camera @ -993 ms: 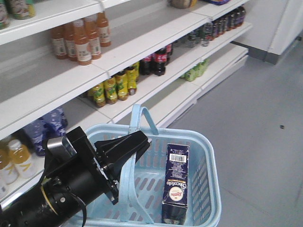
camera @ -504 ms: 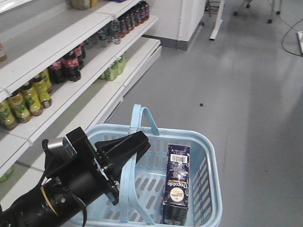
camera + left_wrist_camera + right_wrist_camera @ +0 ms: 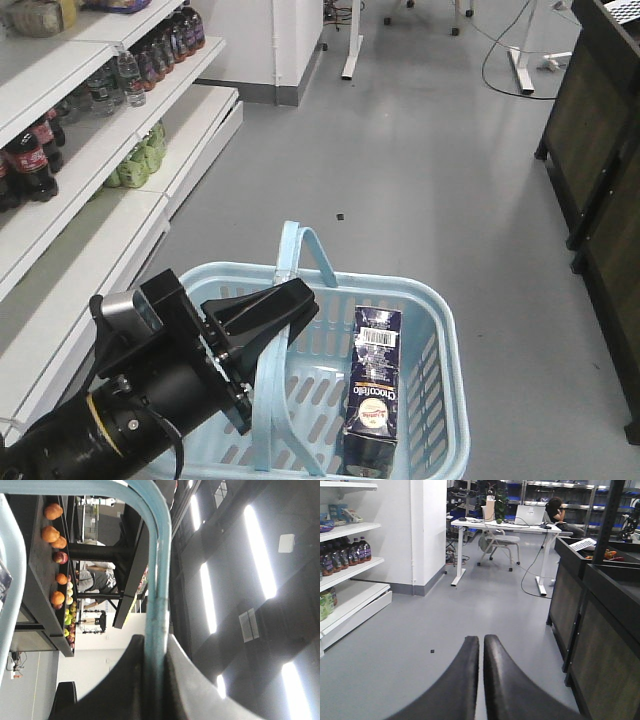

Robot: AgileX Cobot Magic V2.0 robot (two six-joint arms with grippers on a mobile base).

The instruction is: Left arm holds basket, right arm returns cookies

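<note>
Shelves of drinks [image 3: 90, 215] have swung off to the left while the basket [image 3: 440, 330] hangs unchanged, handle [image 3: 300, 245] clamped in the left gripper [image 3: 285, 310]. Cookies [image 3: 372, 385] lie lengthwise in the basket's right part; a swing could shift them. Right gripper [image 3: 481, 642] is closed, empty. Lettering reads perhaps "Chocotello"; barcode [image 3: 376, 337] above.

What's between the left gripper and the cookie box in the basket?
Nothing loose. The front view shows only the handle and bare slotted interior of the basket between the left gripper and the cookies.
</note>
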